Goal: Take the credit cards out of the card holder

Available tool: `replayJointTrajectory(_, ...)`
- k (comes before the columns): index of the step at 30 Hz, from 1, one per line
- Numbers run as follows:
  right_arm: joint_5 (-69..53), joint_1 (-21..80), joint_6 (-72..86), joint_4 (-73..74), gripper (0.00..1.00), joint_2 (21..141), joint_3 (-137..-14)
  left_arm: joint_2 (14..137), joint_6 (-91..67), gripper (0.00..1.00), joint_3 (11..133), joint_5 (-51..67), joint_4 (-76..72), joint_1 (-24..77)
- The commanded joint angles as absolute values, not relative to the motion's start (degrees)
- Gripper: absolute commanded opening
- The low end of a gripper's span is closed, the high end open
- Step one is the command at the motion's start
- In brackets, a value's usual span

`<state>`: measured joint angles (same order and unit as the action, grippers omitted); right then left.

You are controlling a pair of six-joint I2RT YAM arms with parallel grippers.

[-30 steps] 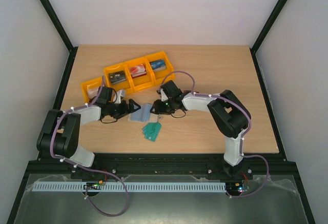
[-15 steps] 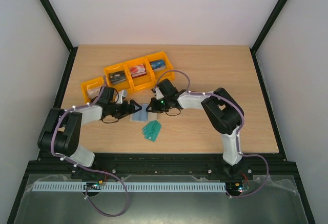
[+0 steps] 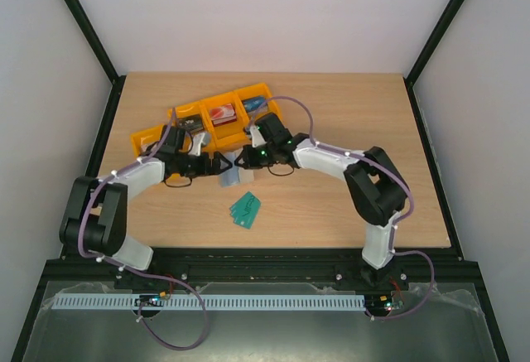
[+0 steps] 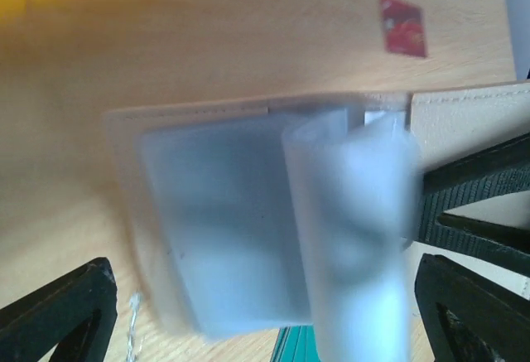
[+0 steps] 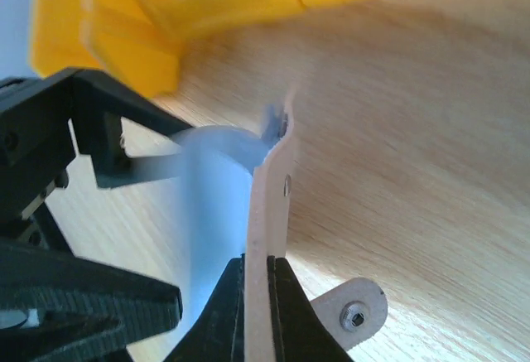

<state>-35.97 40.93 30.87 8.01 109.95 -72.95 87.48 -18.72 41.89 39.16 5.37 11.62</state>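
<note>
The row of yellow bins (image 3: 207, 122) sits at the back left of the table (image 3: 348, 130). In front of it, your left gripper (image 3: 217, 166) has its fingers (image 4: 58, 312) spread wide and holds nothing. The card holder (image 3: 229, 176) is just ahead of them, near the table's middle. It is folded open, with its pale blue-grey inner face toward the left wrist camera, and a clear pocket (image 4: 348, 213) curls up from it, blurred. Teal cards (image 3: 246, 209) lie on the wood nearer you, apart from the holder. A dark red card (image 4: 403, 25) lies flat beyond it. Your right gripper (image 3: 246, 158) is clamped on the holder's beige flap (image 5: 269, 213), which stands on edge.
</note>
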Motion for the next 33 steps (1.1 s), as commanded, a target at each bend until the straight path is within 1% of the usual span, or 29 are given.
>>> replayJointTrajectory(1,-34.37,38.44,26.1,12.83,0.02,102.54,-75.56,82.53,-6.93,0.99,48.07,39.19,13.5,10.76)
replayJointTrajectory(4,-33.0,36.36,23.61,16.4,0.02,99.3,-76.58,80.51,-6.67,0.99,47.73,42.19,14.11,7.04)
replayJointTrajectory(7,-29.83,34.56,20.86,21.33,0.02,96.63,-78.0,78.85,-8.44,0.99,45.82,42.78,12.49,2.67)
replayJointTrajectory(12,-18.21,34.36,18.53,28.75,0.02,94.23,-80.24,76.67,-9.29,0.99,43.8,42.37,11.64,-1.28)
replayJointTrajectory(14,-15.63,34.45,18.93,30.74,0.02,94.42,-81.37,76.03,-9.32,0.99,43.8,42.6,11.56,-1.96)
replayJointTrajectory(17,-18.99,35.36,19.29,30.92,0.02,95.6,-82.88,75.23,-9.32,0.99,43.84,42.62,11.6,-2.52)
replayJointTrajectory(19,-26.77,36.35,19.23,28.74,0.02,96.3,-83.12,74.63,-9.24,0.99,43.56,42.82,11.6,-2.76)
replayJointTrajectory(22,-43.44,36.99,22.41,19.44,0.02,95.91,-80.14,73.9,-9.07,0.99,43.46,43.27,11.67,-3.43)
replayJointTrajectory(23,-46.75,37.0,24.57,16.57,0.02,95.52,-78.64,73.64,-9.12,0.99,43.45,43.33,11.69,-3.62)
replayJointTrajectory(25,-46.09,36.67,25.32,15.36,0.02,95.45,-76.55,73.31,-9.22,0.99,43.36,43.35,11.7,-3.89)
replayJointTrajectory(27,-40.2,35.9,25.4,18.15,0.02,96.72,-75.42,73.06,-9.23,0.99,43.23,43.39,11.58,-4.12)
replayJointTrajectory(29,-37.5,34.95,25.0,20.77,0.02,99.09,-74.08,72.93,-9.31,0.99,43.06,43.42,11.45,-4.29)
replayJointTrajectory(30,-37.45,34.64,24.51,21.42,0.03,100.53,-73.1,72.87,-9.26,0.99,42.97,43.42,11.36,-4.31)
replayJointTrajectory(31,-37.33,34.37,24.11,21.63,0.08,101.9,-71.63,72.86,-9.28,0.99,42.93,43.42,11.28,-4.31)
replayJointTrajectory(33,-35.6,33.43,24.1,22.0,0.32,104.64,-69.88,72.78,-9.2,0.99,42.81,43.47,11.25,-4.31)
